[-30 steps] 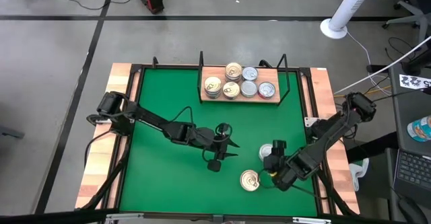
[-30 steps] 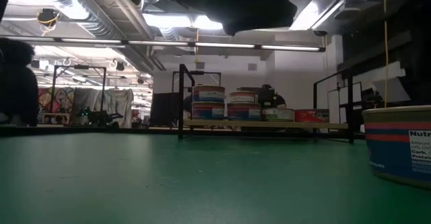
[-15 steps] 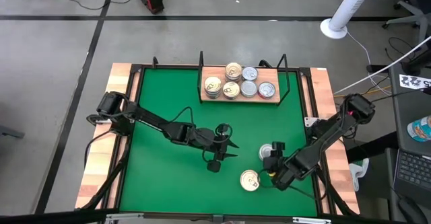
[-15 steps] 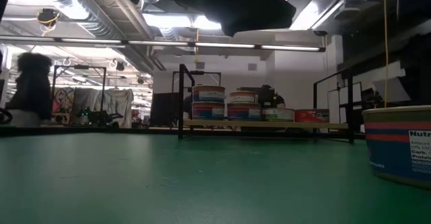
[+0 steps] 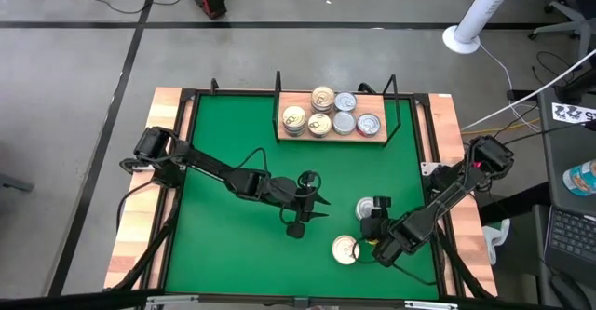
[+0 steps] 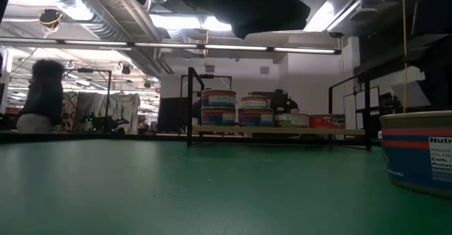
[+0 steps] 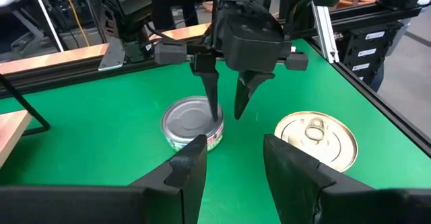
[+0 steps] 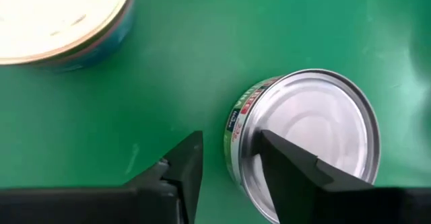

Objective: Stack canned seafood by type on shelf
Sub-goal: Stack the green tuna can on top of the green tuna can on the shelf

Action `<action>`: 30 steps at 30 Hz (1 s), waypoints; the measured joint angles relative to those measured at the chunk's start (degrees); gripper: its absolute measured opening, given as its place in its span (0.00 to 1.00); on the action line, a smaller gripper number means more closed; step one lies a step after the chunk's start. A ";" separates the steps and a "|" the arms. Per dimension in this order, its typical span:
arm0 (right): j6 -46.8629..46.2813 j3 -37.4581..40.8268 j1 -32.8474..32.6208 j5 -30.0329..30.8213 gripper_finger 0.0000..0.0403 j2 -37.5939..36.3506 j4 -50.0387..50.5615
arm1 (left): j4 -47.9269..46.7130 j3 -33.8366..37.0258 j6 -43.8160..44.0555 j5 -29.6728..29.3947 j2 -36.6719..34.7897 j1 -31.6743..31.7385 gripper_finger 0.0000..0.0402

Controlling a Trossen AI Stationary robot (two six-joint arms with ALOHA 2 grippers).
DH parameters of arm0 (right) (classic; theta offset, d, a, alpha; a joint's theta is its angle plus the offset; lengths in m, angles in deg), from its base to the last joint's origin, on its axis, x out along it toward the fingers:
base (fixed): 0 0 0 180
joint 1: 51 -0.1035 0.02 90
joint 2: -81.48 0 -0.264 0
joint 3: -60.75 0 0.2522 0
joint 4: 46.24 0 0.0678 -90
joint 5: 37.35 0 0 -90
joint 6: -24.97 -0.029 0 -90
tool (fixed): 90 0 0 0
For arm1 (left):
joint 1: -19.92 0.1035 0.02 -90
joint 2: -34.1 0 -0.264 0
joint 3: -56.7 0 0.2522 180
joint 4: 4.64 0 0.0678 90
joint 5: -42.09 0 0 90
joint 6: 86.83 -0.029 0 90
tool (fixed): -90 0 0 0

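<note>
- Silver-topped tin (image 8: 306, 140) sits on the bench near the gold-topped tin (image 5: 345, 249), well apart from the shelf (image 5: 332, 135).
- Right hand (image 5: 374, 219) straddles its rim, fingers not clamped.
- Rigid, slick metal, probably weighty: grip the side wall.
- Left hand (image 5: 303, 212) waits open nearby.

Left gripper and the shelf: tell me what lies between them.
Bare green mat only; the high view shows nothing between the left gripper and the shelf.

The low view cuts one tin (image 6: 418, 152) at its edge; its label seems partly unreadable.
</note>
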 joint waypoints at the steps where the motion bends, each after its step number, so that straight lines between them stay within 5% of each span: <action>1: 0.02 0.02 0.02 0.64 0.35 0.21 0.00 | 0.00 0.00 0.11 0.00 0.00 0.00 0.35; 22: -0.06 0.13 0.07 5.50 0.02 2.59 0.72 | -0.02 0.02 -1.62 -0.02 0.00 -0.16 0.35; 30: -0.08 0.24 0.09 7.92 0.00 2.63 -2.22 | 0.00 0.02 -5.78 -0.02 0.00 -0.83 0.35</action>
